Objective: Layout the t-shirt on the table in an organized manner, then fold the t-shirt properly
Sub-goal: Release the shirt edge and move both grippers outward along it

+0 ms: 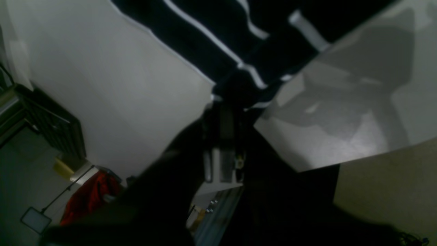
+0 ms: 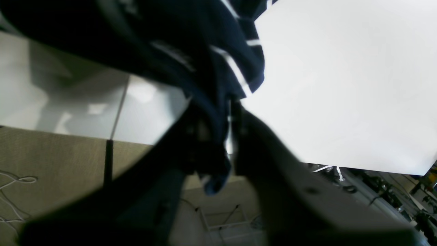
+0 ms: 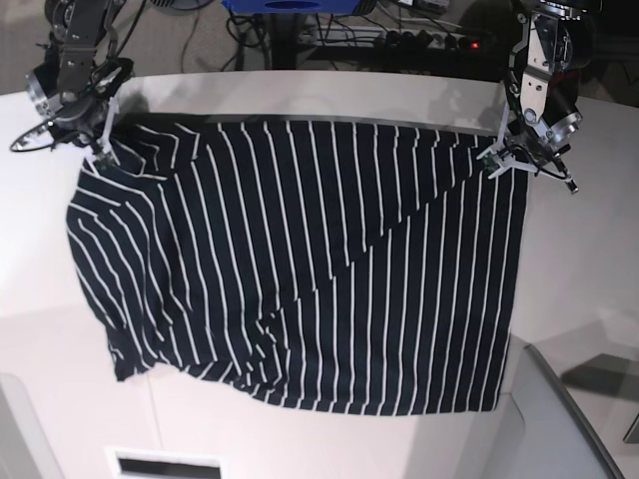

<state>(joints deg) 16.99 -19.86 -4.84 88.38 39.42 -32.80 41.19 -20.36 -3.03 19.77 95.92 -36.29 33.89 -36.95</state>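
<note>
Across the table (image 3: 589, 259), 2 end effectors pinch the t-shirt (image 3: 300, 269) corners.

Lab: cables (image 3: 419, 35), white table (image 3: 300, 95).

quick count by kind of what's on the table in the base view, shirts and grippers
t-shirt: 1, dark with white stripes, spread on the table
grippers: 2, the left gripper and the right gripper, one at each far corner of the shirt
total: 3

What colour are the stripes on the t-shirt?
White, thin stripes on the dark navy t-shirt; clearest in the base view.
</note>
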